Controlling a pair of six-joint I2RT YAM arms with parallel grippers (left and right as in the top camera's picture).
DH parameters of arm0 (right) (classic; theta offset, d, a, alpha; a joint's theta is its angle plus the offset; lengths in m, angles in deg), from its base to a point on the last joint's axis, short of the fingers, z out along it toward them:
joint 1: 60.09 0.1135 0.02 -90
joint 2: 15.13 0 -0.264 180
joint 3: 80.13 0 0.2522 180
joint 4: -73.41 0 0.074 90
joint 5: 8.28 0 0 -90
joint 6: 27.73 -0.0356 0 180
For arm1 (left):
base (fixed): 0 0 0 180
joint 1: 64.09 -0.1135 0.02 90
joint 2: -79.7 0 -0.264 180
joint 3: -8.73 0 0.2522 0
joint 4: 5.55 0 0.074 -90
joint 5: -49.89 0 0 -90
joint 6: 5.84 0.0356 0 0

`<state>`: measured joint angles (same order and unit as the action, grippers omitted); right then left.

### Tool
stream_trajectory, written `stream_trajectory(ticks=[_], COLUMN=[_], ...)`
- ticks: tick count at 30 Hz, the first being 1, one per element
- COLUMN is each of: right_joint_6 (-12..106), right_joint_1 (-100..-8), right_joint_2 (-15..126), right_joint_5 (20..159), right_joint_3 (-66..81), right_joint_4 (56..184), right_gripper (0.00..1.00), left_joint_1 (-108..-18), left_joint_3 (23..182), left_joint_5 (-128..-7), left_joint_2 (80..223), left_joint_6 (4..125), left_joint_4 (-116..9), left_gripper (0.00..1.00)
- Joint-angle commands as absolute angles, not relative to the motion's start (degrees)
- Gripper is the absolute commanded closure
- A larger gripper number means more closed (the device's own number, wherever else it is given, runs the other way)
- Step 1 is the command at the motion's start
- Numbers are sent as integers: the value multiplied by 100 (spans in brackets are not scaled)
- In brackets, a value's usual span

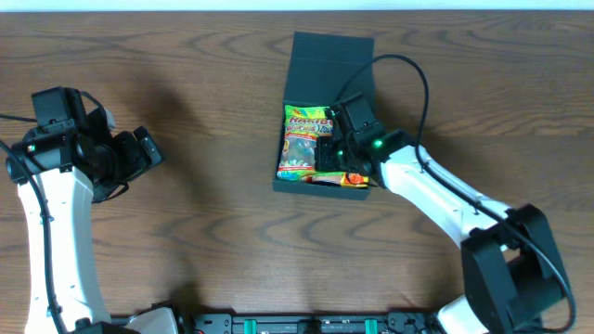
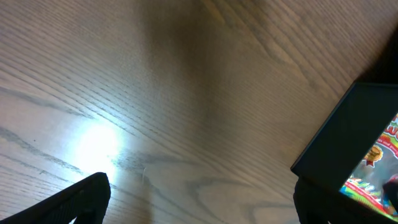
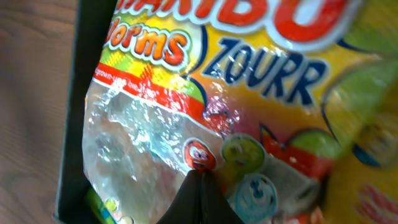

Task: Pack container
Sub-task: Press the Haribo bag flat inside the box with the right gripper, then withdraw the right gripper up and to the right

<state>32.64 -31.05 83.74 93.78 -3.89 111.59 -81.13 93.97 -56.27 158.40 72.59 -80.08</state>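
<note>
Container (image 1: 330,65): dark teal square box, directly under your right hand (image 1: 345,141) and well apart from your left hand (image 1: 139,153), off to that hand's right. Its flap lid is open, on the box side away from the right arm.

Sweets packet (image 1: 302,144): yellow, with a clear window. It lies flat inside the container, just beside and below the right hand.

Right hand: over the packet, inside the box outline. It is shut.

Left hand: spread wide and holding nothing, above bare wooden worktop (image 1: 213,232).
</note>
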Motion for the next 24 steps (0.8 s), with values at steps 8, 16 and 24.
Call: stream_trajectory(ticks=[8, 16, 24], right_joint_6=[3048, 2377, 2073], right_joint_1=[-2896, -2729, -2657], right_joint_2=[8652, 8650, 8650], right_joint_5=[10182, 10210, 10086], right_joint_3=[-411, -293, -254], right_joint_4=[10993, 11887, 11627], right_gripper=[98, 98, 98], left_joint_1=[-8141, -8141, -8141], left_joint_3=[9371, 9371, 9371], left_joint_5=[-5621, -5623, -5623], left_joint_2=[15868, 15868, 15868], left_joint_6=[7301, 7301, 7301], left_joint_4=[-8013, -8013, -8013], left_gripper=[5, 5, 5])
